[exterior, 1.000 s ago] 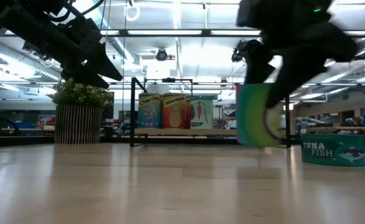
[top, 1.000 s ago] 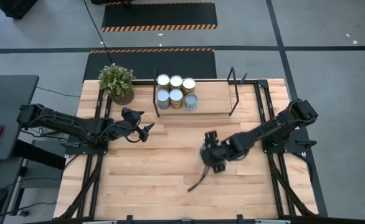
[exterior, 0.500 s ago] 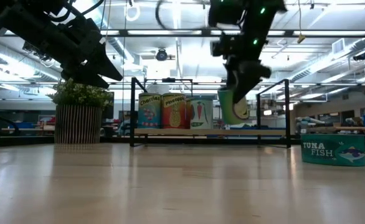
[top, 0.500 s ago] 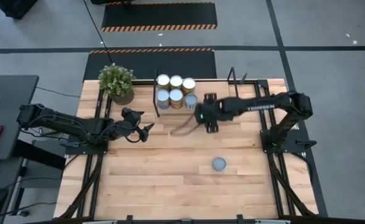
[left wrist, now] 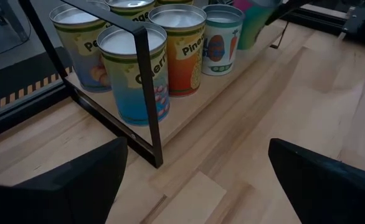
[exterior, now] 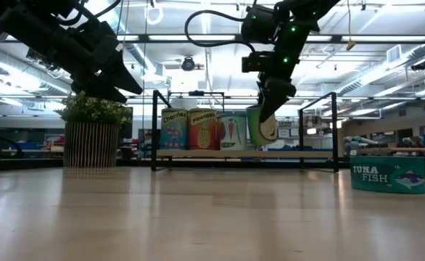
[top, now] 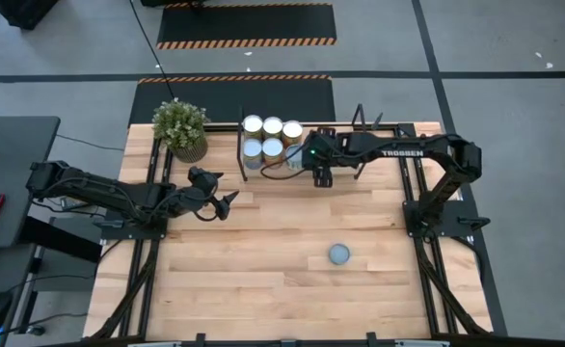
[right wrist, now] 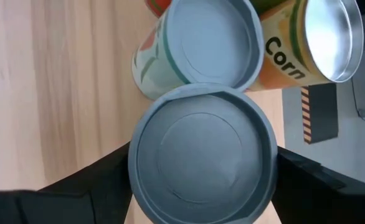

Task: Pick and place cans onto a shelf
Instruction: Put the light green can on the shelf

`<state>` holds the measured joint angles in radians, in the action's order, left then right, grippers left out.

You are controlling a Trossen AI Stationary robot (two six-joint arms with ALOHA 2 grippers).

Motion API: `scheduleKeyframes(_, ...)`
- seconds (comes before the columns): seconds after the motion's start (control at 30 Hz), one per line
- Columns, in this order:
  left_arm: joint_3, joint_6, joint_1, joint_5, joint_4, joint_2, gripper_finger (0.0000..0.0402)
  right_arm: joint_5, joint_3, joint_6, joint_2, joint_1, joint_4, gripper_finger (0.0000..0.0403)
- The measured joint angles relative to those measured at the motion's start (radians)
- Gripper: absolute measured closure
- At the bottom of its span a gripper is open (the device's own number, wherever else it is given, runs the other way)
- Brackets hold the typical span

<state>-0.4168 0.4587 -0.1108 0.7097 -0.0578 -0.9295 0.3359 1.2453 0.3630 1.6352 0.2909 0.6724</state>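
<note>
Right gripper (exterior: pixel 269 116) clamps 1 green-sided, grey-topped can (right wrist: pixel 202 163), seemingly just above the black-framed wooden shelf (exterior: pixel 299 154), beside 6 shelved cans (top: pixel 271 141); left gripper (top: pixel 227 203), frame left, gapes wide.

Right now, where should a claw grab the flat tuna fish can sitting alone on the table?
Probably from straight above, pinching across its round side wall. The tuna fish can sits upright and very low on the bare table, round top facing up, with nothing beside it, so fingers can drop down either side. The right claw is busy holding a green can at the shelf.
</note>
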Motion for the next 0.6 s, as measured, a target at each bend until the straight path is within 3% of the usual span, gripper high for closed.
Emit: scheduleKeyframes(0.6,0.000,-0.001,0.000,0.000,0.000,0.000,0.0005,-0.024,0.000,-0.007,-0.002,0.013,0.002,0.0085)
